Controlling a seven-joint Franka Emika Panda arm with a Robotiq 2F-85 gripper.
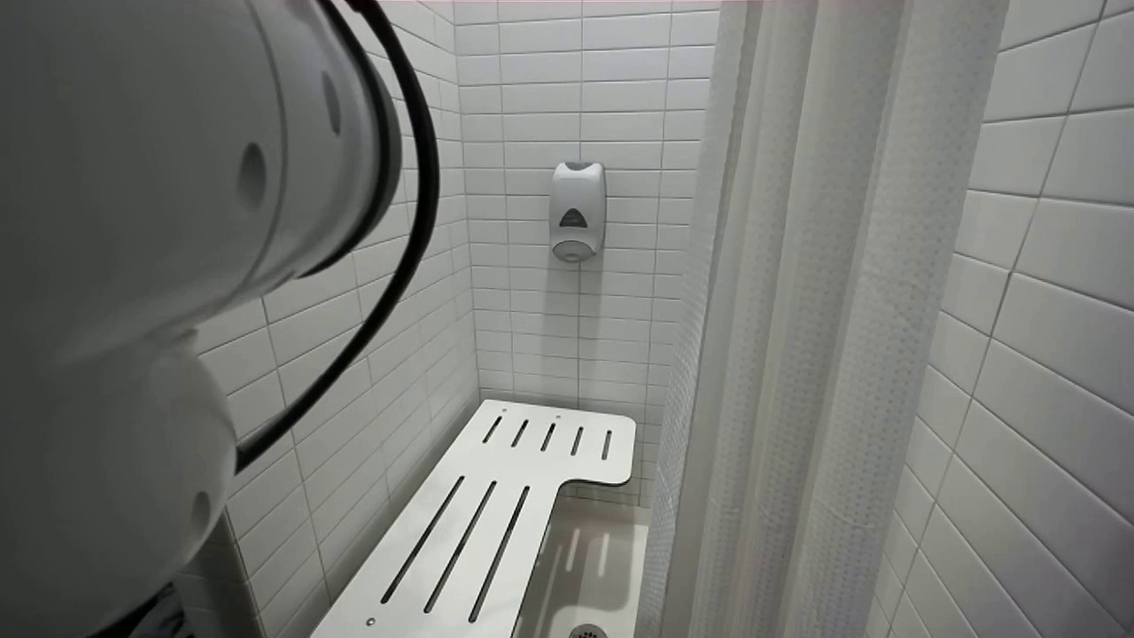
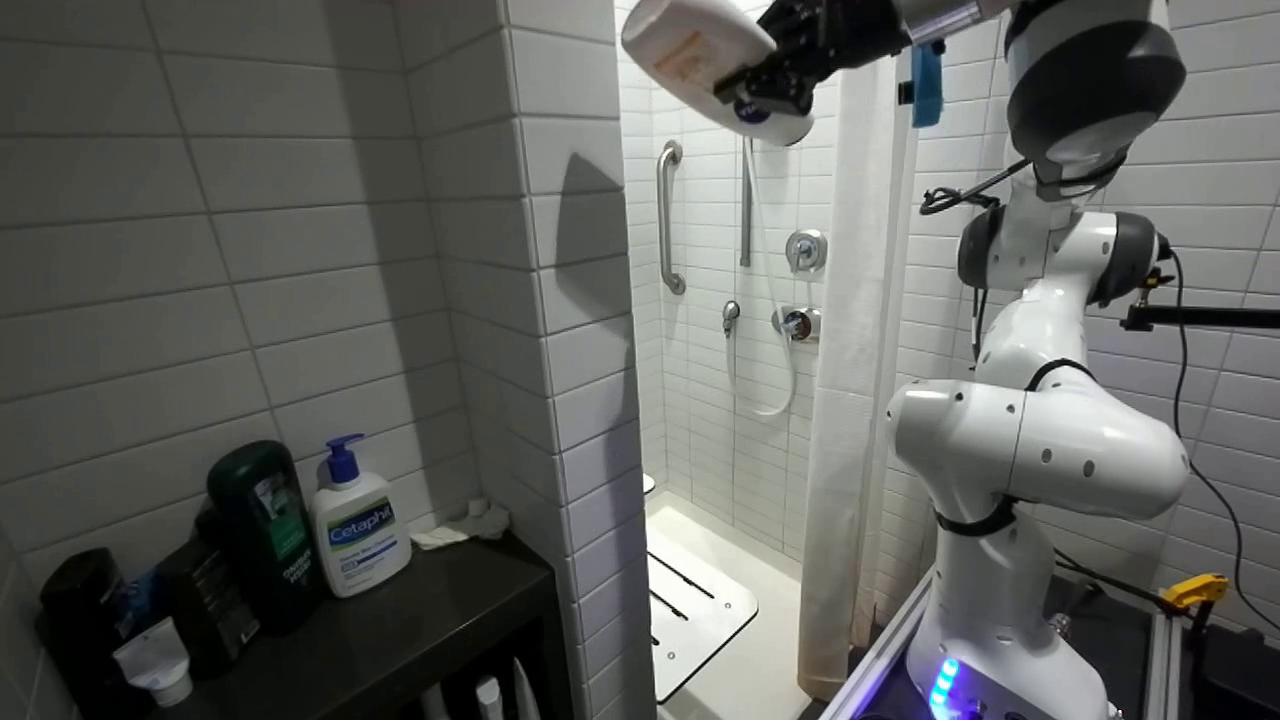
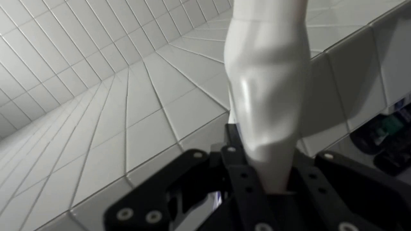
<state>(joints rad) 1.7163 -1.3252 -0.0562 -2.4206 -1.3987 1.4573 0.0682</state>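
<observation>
Black fingers (image 3: 245, 183), nearest the lens in the wrist view, are set on either side of a white bottle (image 3: 268, 83), which is pinched between them by the gripper (image 3: 266, 150). In an exterior view, the bottle is held aloft and tilted, gripped toward its lower end, with a grab bar (image 2: 665, 215) and a curtain (image 2: 850, 350) visible behind. Well below, a pump bottle (image 2: 362, 535) labelled Cetaphil and a dark green bottle (image 2: 265, 540) are seen on a dark shelf (image 2: 450, 590) beside the corner of a tiled wall (image 2: 590, 390). With much of the bottle reaching beyond the grip, slipping or twisting is judged the main risk: pressure is best held steady on the smooth sides without denting them, any turn made slowly, and clear space allowed from the tiled wall. Whether the bottle is closed cannot be told.
</observation>
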